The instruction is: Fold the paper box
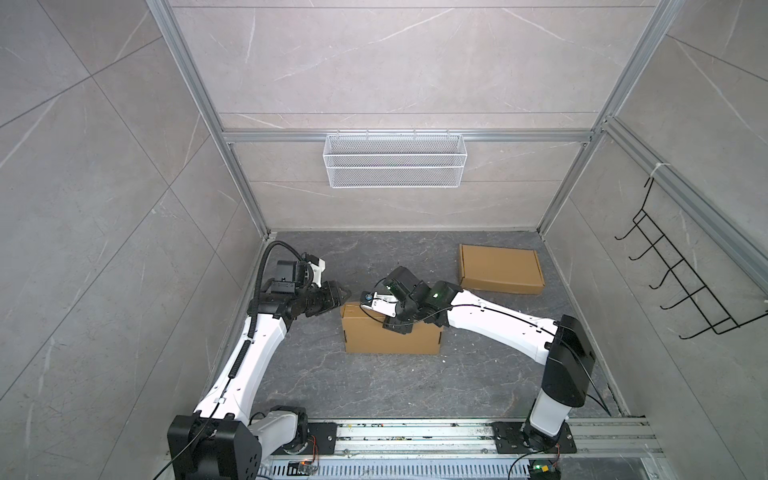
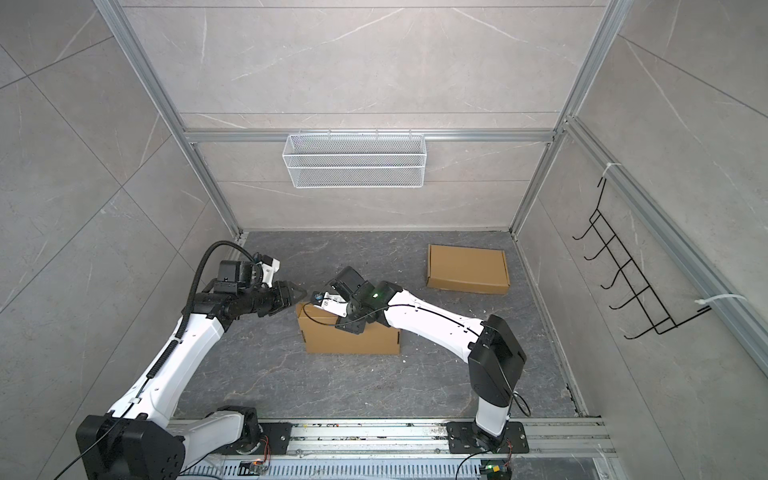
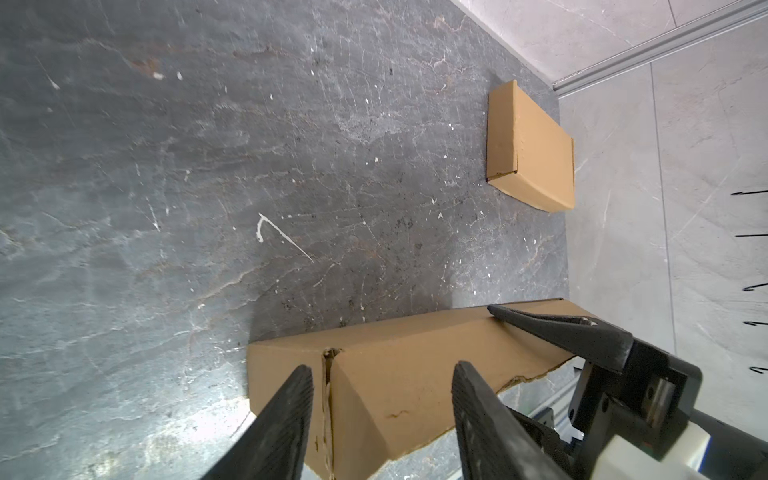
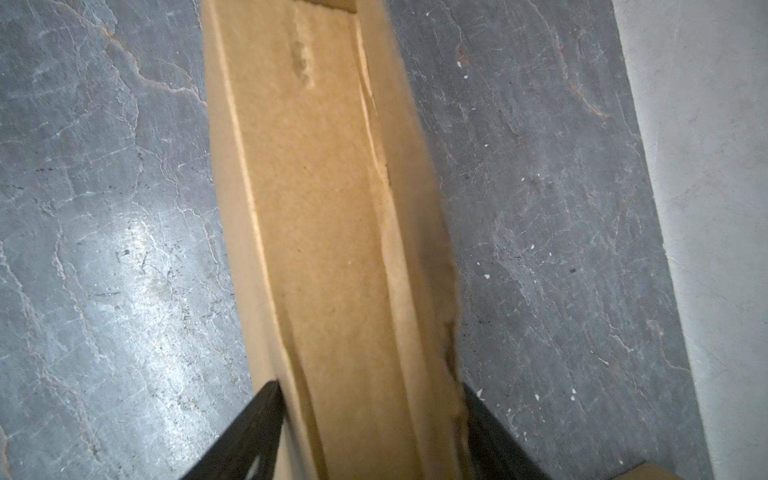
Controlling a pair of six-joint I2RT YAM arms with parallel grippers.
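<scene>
The left hand [image 3: 382, 369] has its fingers spread and pinches nothing. It is poised just beside the left end of the paper box [image 1: 390, 338]. In the left wrist view we see that end framed between the two fingertips, with an open seam [image 3: 327, 382] running down the end panel.

The right hand [image 4: 370, 386] straddles the box's narrow upper face, one finger against each broad side. We judge that it clasps the box across its thickness and braces it upright.

The box stands on a long edge near the middle of the bench [image 1: 374, 386], with a broad face towards the arms' bases. A second, closed cardboard box [image 1: 500, 268] lies flat near the far right corner, well apart. A white wire basket [image 1: 395, 160] hangs on the back wall and a black hook rack [image 1: 685, 282] on the right wall; neither is involved.

As we read it, the step in hand is closing the left end. To do it well, we would:
- brace with the right hand without crushing the panels;
- bring the left hand square to the end;
- press along the crease rather than on the ragged edge [image 3: 528, 376];
- seat the flap fully before either hand lets go.
</scene>
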